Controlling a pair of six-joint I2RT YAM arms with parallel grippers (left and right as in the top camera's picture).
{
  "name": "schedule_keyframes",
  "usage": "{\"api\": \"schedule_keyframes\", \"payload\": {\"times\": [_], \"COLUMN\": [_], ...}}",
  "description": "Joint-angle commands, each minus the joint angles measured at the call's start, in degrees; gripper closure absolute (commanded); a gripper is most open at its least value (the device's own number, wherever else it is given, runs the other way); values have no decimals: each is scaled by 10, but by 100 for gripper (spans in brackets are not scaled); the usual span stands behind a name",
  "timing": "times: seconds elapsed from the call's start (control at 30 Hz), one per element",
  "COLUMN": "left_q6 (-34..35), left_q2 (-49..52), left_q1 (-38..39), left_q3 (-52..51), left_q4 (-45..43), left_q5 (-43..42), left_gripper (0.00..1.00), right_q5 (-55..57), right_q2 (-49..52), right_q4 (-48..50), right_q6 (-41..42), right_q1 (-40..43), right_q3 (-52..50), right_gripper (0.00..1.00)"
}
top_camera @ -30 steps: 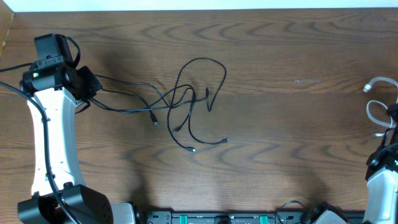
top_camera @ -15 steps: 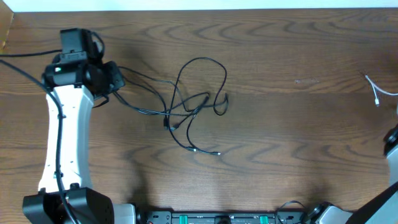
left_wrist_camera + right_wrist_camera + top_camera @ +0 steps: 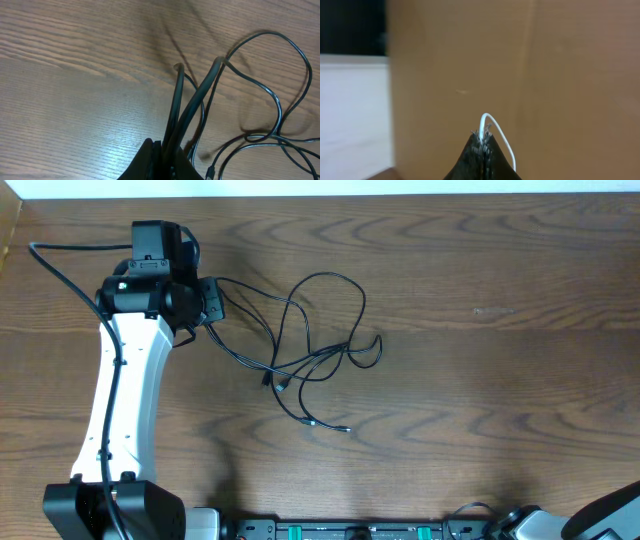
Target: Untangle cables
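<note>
The overhead camera looks straight down on the table (image 3: 480, 400), sharing the black cables (image 3: 197, 102) just ahead of the left claw (image 3: 164, 150) with the left wrist's close, low view, while the right wrist camera shows the white cable against a blurred background.

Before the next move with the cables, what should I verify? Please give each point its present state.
1. Left gripper shut on the black cables: ok.
2. Right gripper shut on the white cable: ok.
3. White cable apart from the black ones: ok, the overhead view shows none among them.
4. Black cables untangled: not ok, loops cross on the table.
5. Right arm's place over the table: cannot tell.
</note>
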State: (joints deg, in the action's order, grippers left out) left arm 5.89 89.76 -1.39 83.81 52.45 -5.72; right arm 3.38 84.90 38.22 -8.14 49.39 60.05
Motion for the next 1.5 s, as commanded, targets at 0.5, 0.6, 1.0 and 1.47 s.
{"api": "schedule_keyframes", "payload": {"times": [0.5,0.6,1.0,1.47], "left_q6": [-9,-9,-9,-10], "left_q2": [6,6,6,7], "left_q1": [2,2,2,22], "left_q3": [8,8,8,8], "left_q4": [6,6,16,23], "left_q5": [-44,-44,-44,-44], "left_gripper": [92,92,92,92], "right_q5": [8,10,-90,-551], "right_q2": [159,182,183,85], "right_q4": [-182,-200,-270,-268], "right_q6": [-66,-38,9,209], "right_q1": [50,51,50,1], "right_q3": [17,17,17,17], "right_gripper": [99,85,1,1]}}
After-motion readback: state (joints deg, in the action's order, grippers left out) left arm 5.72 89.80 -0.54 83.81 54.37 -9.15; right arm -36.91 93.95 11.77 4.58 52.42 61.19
